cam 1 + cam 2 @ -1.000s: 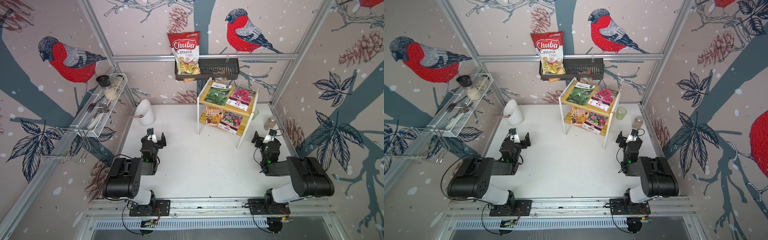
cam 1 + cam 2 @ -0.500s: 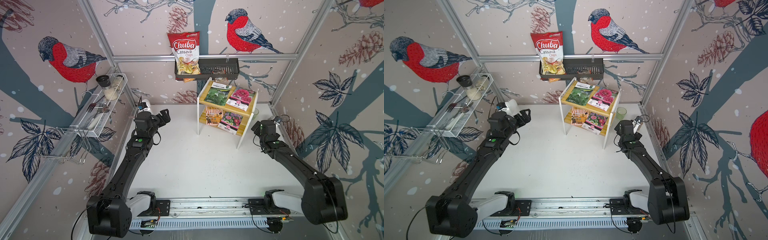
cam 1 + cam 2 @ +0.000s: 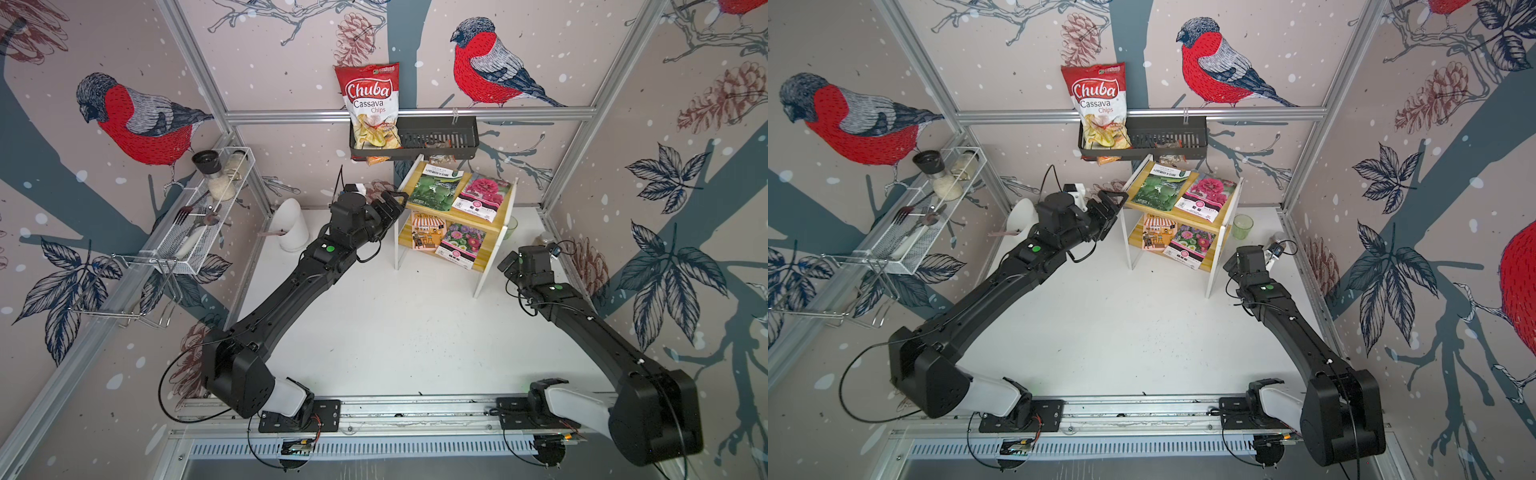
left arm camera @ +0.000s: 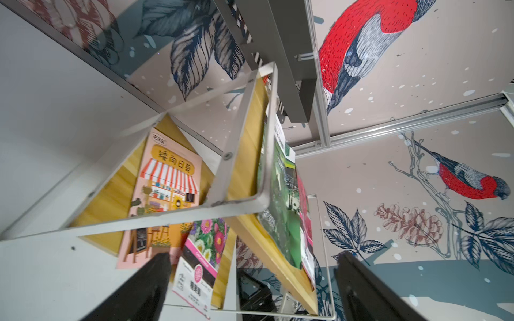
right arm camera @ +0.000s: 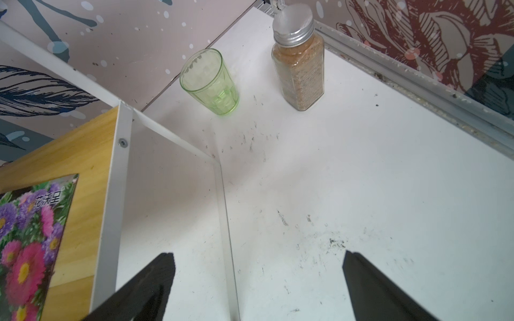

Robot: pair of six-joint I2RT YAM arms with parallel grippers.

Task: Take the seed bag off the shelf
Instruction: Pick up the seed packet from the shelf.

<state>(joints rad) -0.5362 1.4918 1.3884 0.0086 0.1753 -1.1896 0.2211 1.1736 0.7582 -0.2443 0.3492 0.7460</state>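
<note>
I note left pincer (image 3: 392,203) wide open, empty, just beside green bag (image 3: 434,191) on shelf (image 3: 482,224). Right pincer (image 5: 258,258) open, empty. No bag taken yet; grasp, removal remain.

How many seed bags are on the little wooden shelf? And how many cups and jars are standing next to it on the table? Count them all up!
Seed bags on the shelf: 4 (green leaf bag, pink flower bag, shop picture bag, mixed flower bag)
Green cup: 1
Spice jar: 1
Total: 6
</note>
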